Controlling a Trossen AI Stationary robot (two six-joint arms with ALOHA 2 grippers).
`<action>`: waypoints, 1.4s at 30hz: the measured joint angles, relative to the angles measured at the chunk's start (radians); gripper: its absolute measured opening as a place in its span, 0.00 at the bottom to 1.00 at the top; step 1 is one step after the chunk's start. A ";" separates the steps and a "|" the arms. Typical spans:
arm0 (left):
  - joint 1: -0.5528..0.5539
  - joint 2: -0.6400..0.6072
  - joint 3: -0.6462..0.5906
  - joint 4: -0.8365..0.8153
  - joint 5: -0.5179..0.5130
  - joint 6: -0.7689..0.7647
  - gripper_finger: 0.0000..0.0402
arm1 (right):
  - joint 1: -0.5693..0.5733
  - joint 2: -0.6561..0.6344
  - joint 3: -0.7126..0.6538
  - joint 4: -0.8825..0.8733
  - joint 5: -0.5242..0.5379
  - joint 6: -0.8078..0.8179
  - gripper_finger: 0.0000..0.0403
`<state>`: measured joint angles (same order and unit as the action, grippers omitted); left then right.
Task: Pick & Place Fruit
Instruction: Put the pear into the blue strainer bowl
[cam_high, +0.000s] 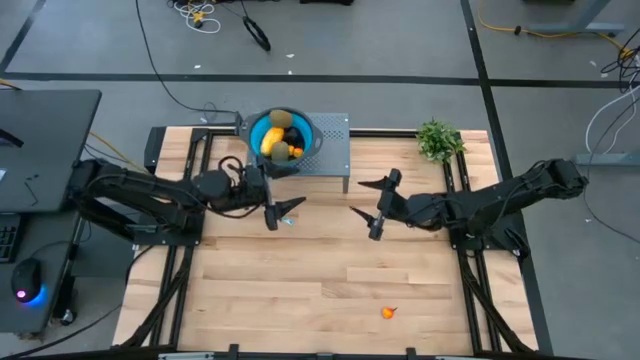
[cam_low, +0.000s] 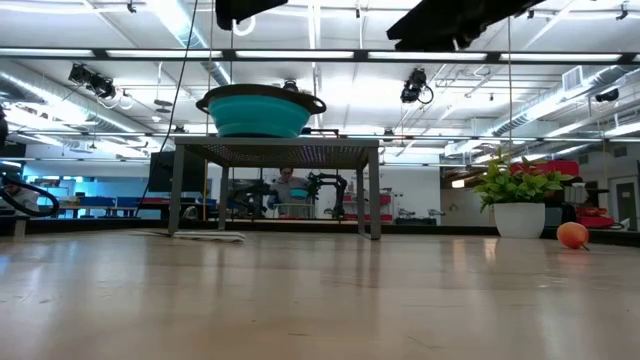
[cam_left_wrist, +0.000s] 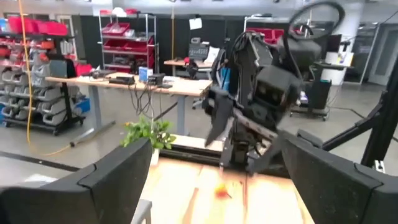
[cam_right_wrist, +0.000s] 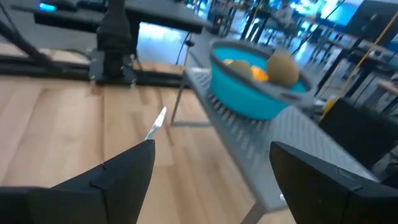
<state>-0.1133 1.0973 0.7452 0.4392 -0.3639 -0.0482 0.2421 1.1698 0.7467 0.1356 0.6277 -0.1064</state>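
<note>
Bowl: the teal bowl (cam_high: 280, 134) sits on the grey perforated stand (cam_high: 332, 150) at the far edge of the table (cam_high: 300, 290), and it already holds a yellow fruit (cam_high: 272, 141), an olive-brown oval (cam_right_wrist: 283, 67) and some orange pieces (cam_high: 290, 152).
Stray fruit: one small orange fruit (cam_high: 388, 312) lies alone on the bare wood near the front edge, right of centre, well apart from both arms.
Step in hand, my read: that stray orange one is what's left to fetch, so I'm judging the right arm is the one to send.
Left gripper (cam_high: 284, 210): hanging above the table just in front of the stand, fingers spread, nothing between them.
Right gripper (cam_high: 368, 198): raised mid-table, stretched out low and long from its base, pointing across at the left arm; jaws wide apart, nothing held.
Doing it well: I'd swing the right wrist toward the front edge, come straight down over the orange fruit with fingers straddling it, and close gently, since a piece that small can roll or squirt out.
Watch-outs: the knife (cam_right_wrist: 155, 124) lying beside the stand and the potted plant (cam_high: 438, 140) at the far right corner; I'd carry the fruit in high over the bowl's rim.
</note>
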 joint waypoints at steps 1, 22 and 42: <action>-0.015 0.000 0.000 -0.002 -0.013 0.000 0.93 | -0.008 0.000 0.000 0.019 0.000 -0.015 0.81; -0.123 0.000 0.000 -0.036 -0.196 0.082 0.93 | -0.082 0.029 0.000 0.050 -0.001 -0.042 0.81; 0.037 0.000 0.000 0.021 0.144 0.086 0.93 | 0.057 0.007 0.000 -0.270 -0.025 0.313 0.81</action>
<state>-0.0765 1.0973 0.7452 0.4601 -0.2203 0.0377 0.2987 1.1768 0.7467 -0.1346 0.6031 0.2068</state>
